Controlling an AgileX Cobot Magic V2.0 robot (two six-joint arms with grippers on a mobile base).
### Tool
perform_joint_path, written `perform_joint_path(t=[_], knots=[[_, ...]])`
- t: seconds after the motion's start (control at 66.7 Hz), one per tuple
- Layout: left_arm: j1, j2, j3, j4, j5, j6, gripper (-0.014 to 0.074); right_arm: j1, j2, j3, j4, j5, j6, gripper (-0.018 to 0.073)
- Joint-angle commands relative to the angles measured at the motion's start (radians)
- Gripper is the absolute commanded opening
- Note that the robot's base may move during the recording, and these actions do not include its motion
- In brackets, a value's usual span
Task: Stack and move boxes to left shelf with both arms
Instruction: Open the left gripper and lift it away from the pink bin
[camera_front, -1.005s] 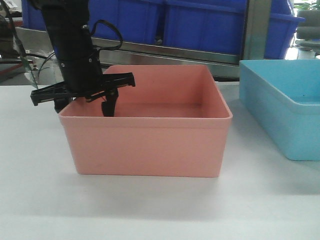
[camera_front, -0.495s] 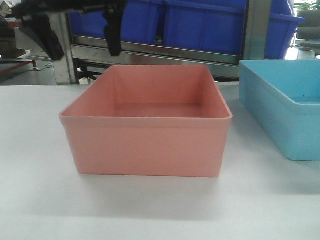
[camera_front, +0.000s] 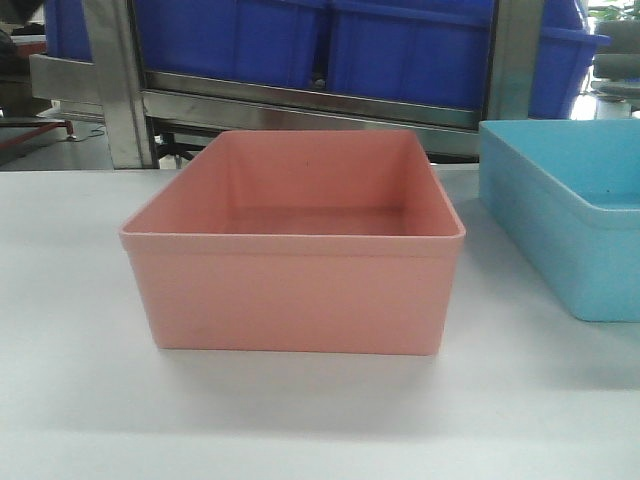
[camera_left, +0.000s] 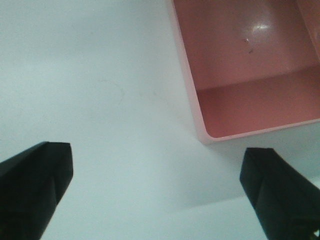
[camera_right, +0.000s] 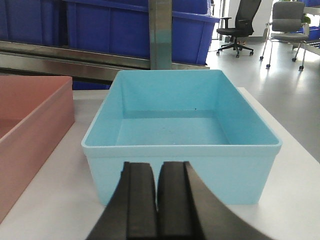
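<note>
Boxes number two, and both are set open side up on the white bench (camera_front: 80, 420). The pink box (camera_front: 295, 290) is placed in the middle of the front view. The blue box (camera_front: 560, 230) is placed to its right, near but apart, with a strip of bench left between them. Neither is stacked in the other. Behind the bench a steel rack (camera_front: 310, 105) is seen, and at least two dark blue crates (camera_front: 410, 50) are carried side by side on it.

The left gripper (camera_left: 155, 151) is held above bare bench. Its two fingers (camera_left: 35, 185) are spread wide and nothing is grasped. One corner of the pink box is seen beyond them, toward the right finger; which corner cannot be told.

The right gripper (camera_right: 157, 167) is held low in front of the near wall of the blue box. Its two fingers (camera_right: 140, 200) are pressed together, with nothing gripped between them. The pink box is seen at the left edge of that view, and two office chairs (camera_right: 237, 25) are seen on the floor at the far right.
</note>
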Motion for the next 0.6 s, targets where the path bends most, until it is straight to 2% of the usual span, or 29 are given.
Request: perform_joint_path(t=[0.0,0.165,0.36,0.48,0.585], knots=[[-0.007,-0.141,0.107,0.027,-0.169,0.006,0.0586,0.001,-0.021,-0.018,-0.002,-0.091,-0.008,0.0055],[-0.007,-0.391,0.347,0.046,-0.355,0.006,0.0586,0.001,-0.021,-0.018,-0.001,-0.091,-0.008,0.0055],[-0.007,-0.592,0.542,0.046,-0.451,0.006,0.0567,0.001,-0.016,-0.065,0.002,-0.064,-0.008,0.0055],[-0.007,-0.626,0.572,0.044,-0.461,0.006,0.0431,0.001,0.03,-0.186,0.0,0.049,-0.008,0.0055],[-0.007,-0.626,0.572,0.044,-0.475,0.006,0.0245,0.001,0.135,-0.327,-0.008,0.144,-0.008,0.0055]])
